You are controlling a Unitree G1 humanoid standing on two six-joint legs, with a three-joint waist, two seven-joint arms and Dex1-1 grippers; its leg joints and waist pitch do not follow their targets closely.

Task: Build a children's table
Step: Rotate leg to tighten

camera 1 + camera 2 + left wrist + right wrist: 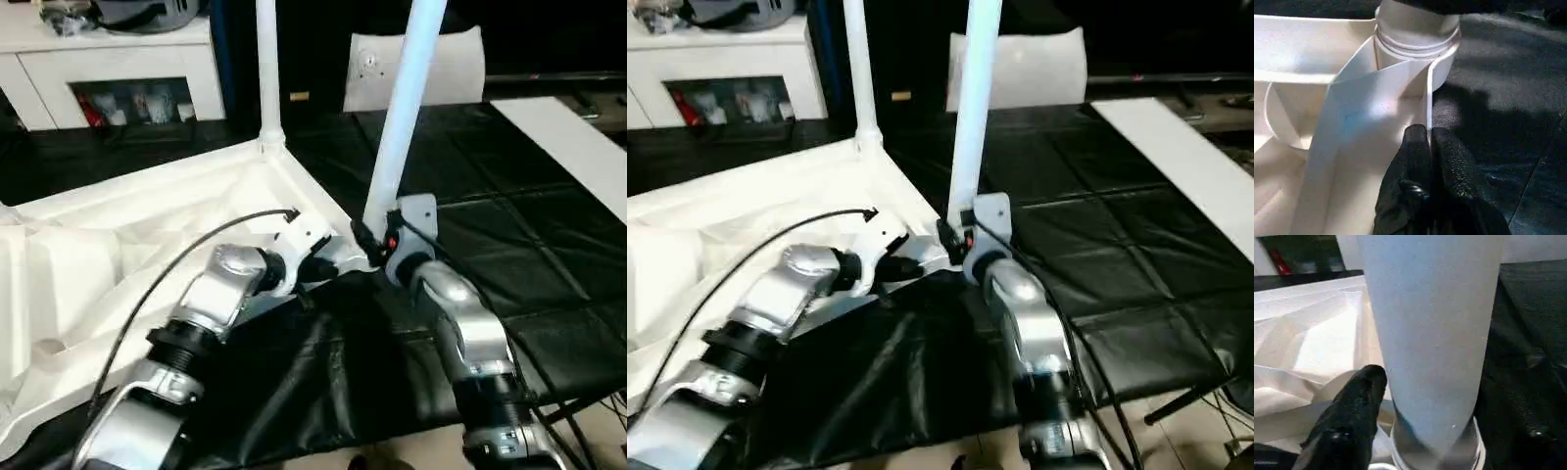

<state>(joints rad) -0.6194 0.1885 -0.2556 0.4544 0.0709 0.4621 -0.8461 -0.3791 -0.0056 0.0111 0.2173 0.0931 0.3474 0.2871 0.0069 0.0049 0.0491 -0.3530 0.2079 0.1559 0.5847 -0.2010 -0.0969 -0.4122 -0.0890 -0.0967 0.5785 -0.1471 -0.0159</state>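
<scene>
Head views: the upturned table top (pixel 147 225) lies on the black surface (pixel 509 245), one leg (pixel 402 117) rising just beside the right gripper (pixel 377 245).

Left wrist: left gripper (pixel 1425 147), jaws pinched together, touches the top's rim.

Right wrist: one finger (pixel 1359 396) beside the leg; its grip is unclear.

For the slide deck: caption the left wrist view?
Shut left gripper pinching a table top rib beside the seated leg.

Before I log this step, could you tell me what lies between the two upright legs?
In the left eye view, only the tabletop's raised rim runs between the far leg and near leg.
</scene>
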